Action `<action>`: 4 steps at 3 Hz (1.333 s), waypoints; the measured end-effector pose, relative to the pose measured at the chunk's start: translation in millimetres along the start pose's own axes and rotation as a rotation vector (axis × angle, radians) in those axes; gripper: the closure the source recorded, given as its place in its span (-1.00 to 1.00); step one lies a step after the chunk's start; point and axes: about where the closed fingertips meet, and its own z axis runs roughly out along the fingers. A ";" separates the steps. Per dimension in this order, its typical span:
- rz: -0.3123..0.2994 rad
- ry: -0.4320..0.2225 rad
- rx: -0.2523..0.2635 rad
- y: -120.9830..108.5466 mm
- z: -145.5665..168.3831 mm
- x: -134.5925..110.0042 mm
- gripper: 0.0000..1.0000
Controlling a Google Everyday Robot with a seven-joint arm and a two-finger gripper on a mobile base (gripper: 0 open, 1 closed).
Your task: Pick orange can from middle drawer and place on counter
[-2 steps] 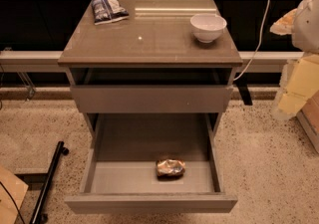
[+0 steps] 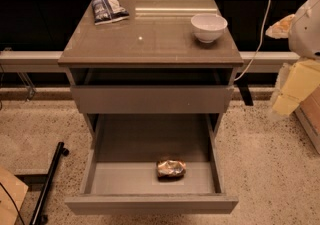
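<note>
Can in the open drawer, gripper off to the right

The orange can (image 2: pixel 171 168), crushed and dented, lies on the pale floor of the middle drawer (image 2: pixel 125 181). It sits slightly right of centre, towards the drawer's front wall, and touches neither side wall. The drawer is pulled well out of the cabinet. Above it, another plain drawer front (image 2: pixel 150 99) stands slightly out, with a dark gap under the counter (image 2: pixel 150 49).

A white bowl (image 2: pixel 208 27) stands upright on the counter near its right edge, about midway front to back. A blue-and-white snack bag (image 2: pixel 108 8) lies at the left rear, and a small white speck (image 2: pixel 140 38) sits between them.

The gripper (image 2: pixel 294 88) hangs at the right edge of the view, beside the cabinet and higher than the upper drawer. It is well apart from the can and the counter and holds nothing visible. It is open.

A white cable (image 2: pixel 260 34) runs down behind the cabinet's right side. A black pole (image 2: pixel 47 184) lies on the speckled floor (image 2: pixel 265 169) at the left.
</note>
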 end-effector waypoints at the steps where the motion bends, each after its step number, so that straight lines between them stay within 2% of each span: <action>1: -0.002 -0.012 0.005 -0.8 -0.7 -3.2 -1.00; 2: 0.017 0.011 -0.003 2.8 6.0 0.4 -1.00; 4: -0.032 -0.076 -0.052 5.4 73.9 -5.7 -1.00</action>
